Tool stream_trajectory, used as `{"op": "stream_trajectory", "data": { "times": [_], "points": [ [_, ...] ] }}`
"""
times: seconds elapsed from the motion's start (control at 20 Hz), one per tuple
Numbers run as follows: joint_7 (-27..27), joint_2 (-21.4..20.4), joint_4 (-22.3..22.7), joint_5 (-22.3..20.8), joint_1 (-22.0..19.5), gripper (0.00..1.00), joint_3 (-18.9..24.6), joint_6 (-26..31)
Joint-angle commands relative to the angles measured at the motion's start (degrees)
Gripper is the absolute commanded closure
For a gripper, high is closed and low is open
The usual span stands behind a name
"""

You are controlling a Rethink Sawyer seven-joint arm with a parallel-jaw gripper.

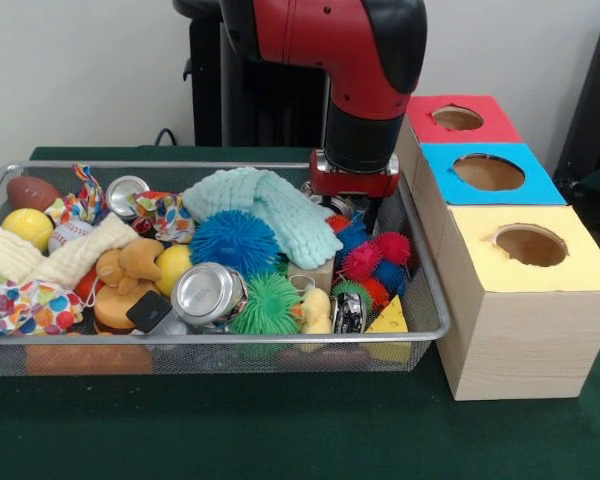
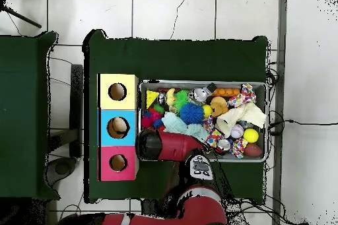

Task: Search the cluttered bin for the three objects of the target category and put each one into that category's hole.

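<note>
The wire mesh bin [image 1: 432,300] sits on the green table, packed with toys; it also shows in the overhead view [image 2: 267,123]. My gripper [image 1: 357,208] reaches down into the bin's far right corner, over red and blue spiky balls [image 1: 372,258]. Clutter hides its lower end. In the overhead view the arm [image 2: 165,146] covers the gripper. I cannot pick out any clear plastic bottle; a small shiny thing [image 1: 338,205] lies right under the gripper, too hidden to name. Three wooden boxes have holes in red [image 1: 458,118], blue [image 1: 488,172] and yellow [image 1: 530,245] tops.
The bin holds silver cans [image 1: 208,295], a mint cloth [image 1: 270,205], a blue spiky ball [image 1: 235,242], a green spiky ball [image 1: 268,305], yellow balls [image 1: 27,225], a football [image 1: 32,190] and a cheese wedge [image 1: 387,320]. The boxes stand against the bin's right side.
</note>
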Motion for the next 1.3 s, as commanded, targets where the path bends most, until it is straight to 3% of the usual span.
{"op": "stream_trajectory", "data": {
  "times": [0.05, 0.2, 0.45, 0.55, 1.0, 1.05, 1.3],
  "points": [
    [11.01, 8.66, 3.71, 1.0, -1.14, 0.0, 8.58, -7.25],
    [11.91, 8.5, 4.69, 2.01, -1.12, 0.0, 9.38, -7.24],
    [11.89, 5.69, 5.16, 3.46, 0.59, 0.0, 8.15, -1.48],
    [11.72, 6.36, 4.81, 4.14, 0.57, 0.0, 8.53, -0.28],
    [15.77, 10.99, 6.85, 5.28, -0.28, 0.0, 11.37, -13.2],
    [15.8, 11.16, 7.25, 5.69, -0.71, 1.0, 11.9, -14.09],
    [15.55, 11.27, 7.46, 6.29, -0.91, 1.0, 12.11, -14.18]
  ]
}}
